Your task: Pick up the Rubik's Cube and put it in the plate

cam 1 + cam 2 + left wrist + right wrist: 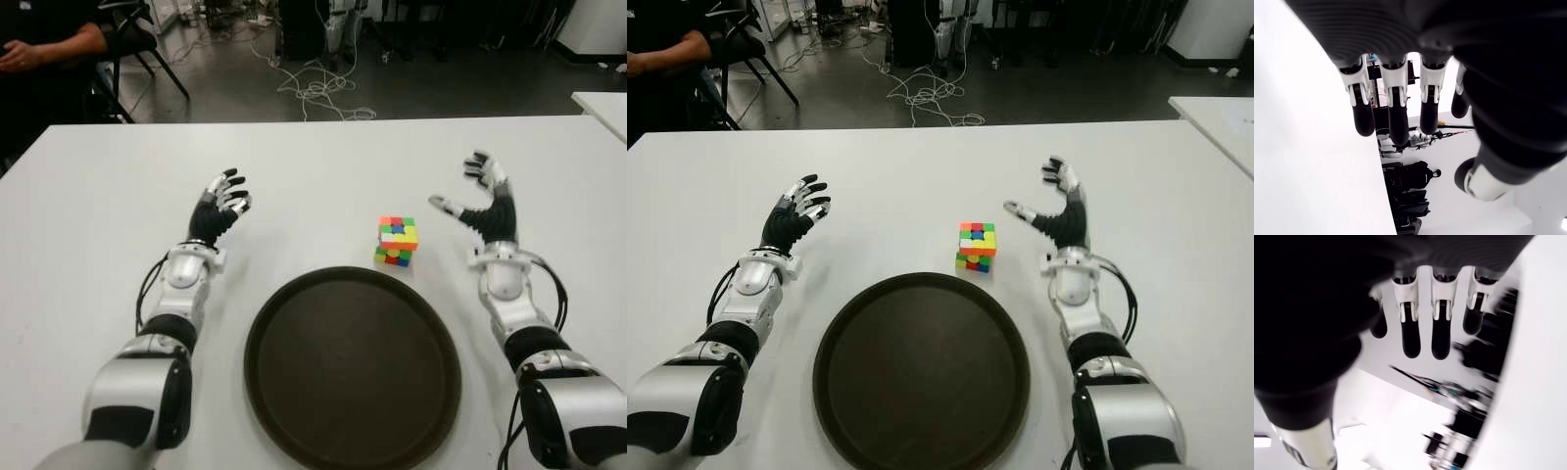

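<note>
white table (323, 166), cabled floor (313, 88) behind

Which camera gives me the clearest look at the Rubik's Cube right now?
The right eye view: the Rubik's Cube sits near centre, unobstructed, just beyond the plate. The left eye view shows it equally whole, only further right. Neither wrist view shows it.

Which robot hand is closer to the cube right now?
The right robot hand: its thumb reaches toward the cube, while the left robot hand shows farther off.
</note>
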Robot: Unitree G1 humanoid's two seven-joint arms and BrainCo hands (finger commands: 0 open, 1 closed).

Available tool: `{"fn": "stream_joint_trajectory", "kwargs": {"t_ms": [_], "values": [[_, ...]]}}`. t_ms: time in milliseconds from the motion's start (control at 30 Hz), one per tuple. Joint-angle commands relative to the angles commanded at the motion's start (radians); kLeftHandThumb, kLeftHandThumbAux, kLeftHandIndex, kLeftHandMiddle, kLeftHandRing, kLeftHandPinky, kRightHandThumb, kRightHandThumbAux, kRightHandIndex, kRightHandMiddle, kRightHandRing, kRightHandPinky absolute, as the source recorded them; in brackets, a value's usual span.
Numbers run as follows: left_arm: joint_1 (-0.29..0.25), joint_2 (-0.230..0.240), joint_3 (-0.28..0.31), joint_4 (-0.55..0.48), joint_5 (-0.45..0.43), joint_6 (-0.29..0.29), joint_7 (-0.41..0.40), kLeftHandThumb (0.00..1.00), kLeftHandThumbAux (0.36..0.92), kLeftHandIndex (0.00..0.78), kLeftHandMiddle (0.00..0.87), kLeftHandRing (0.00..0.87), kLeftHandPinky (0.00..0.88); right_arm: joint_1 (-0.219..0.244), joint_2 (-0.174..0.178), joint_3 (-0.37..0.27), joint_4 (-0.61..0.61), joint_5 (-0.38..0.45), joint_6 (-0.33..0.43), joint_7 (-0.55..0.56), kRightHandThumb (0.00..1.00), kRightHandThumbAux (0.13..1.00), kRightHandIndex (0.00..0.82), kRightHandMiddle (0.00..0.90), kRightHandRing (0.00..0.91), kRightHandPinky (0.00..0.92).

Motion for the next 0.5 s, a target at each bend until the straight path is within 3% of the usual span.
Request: {"fn": "stream_joint_trajectory", "kwargs": {"t_ms": [133,300,500], "values": [[-0.001,0.003,0.000,0.003,0.001,0.007,0.000,0.193,0.689,0.124,0.178,0.194,0.203,0.001,-0.003,-0.006,-0.035,0.010,-0.013,0.010,0.000,0.789,0.192,0.254,0.243,0.205],[-0.003,0.004,0.000,0.007,0.003,0.012,0.004,0.196,0.685,0.121,0.176,0.193,0.209,-0.018,-0.015,-0.009,-0.079,0.009,-0.003,0.023,0.000,0.797,0.202,0.253,0.230,0.151],[-0.003,0.007,-0.003,0.010,0.008,0.014,0.014,0.180,0.691,0.121,0.173,0.190,0.199,-0.055,-0.035,0.032,-0.187,-0.090,0.014,-0.002,0.000,0.802,0.207,0.252,0.228,0.175]]}}
